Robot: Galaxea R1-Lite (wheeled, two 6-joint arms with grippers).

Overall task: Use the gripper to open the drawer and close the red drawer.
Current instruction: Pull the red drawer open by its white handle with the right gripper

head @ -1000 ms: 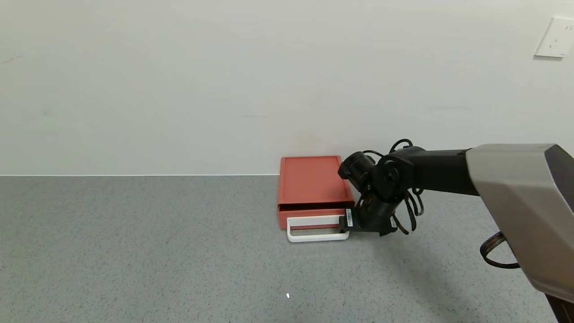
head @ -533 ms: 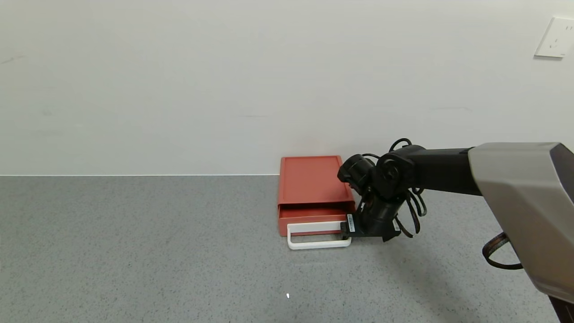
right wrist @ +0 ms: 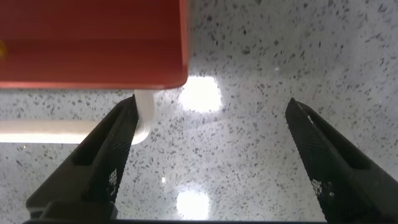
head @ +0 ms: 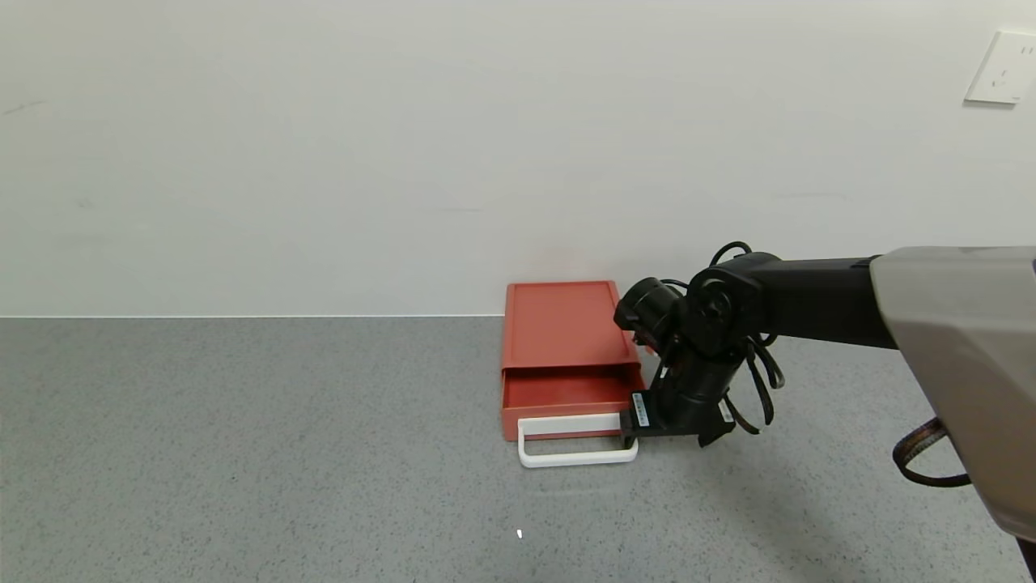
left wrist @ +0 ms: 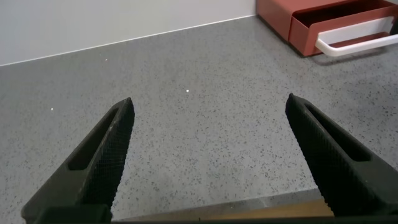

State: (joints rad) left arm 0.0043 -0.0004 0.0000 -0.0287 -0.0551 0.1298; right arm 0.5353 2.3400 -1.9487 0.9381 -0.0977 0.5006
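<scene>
Right gripper (head: pixel 630 433) sits with jaws spread wide, one finger (right wrist: pixel 102 165) hooked against the handle's (head: pixel 576 441) right corner. Drawer (head: pixel 569 368) tray is part open. Left gripper (left wrist: pixel 211 155), also wide, hovers well apart over the table (head: pixel 243 453).

A grey speckled stone-look tabletop (head: pixel 243 453) fills the lower part of the head view and meets a plain off-white wall (head: pixel 364 146) along a straight seam. On that wall, high up and far to the right of the seam's midpoint, sits a white rectangular plastic wall socket plate (head: pixel 1006 67). Near the tabletop's front edge lies a tiny white speck (head: pixel 520 534).
</scene>
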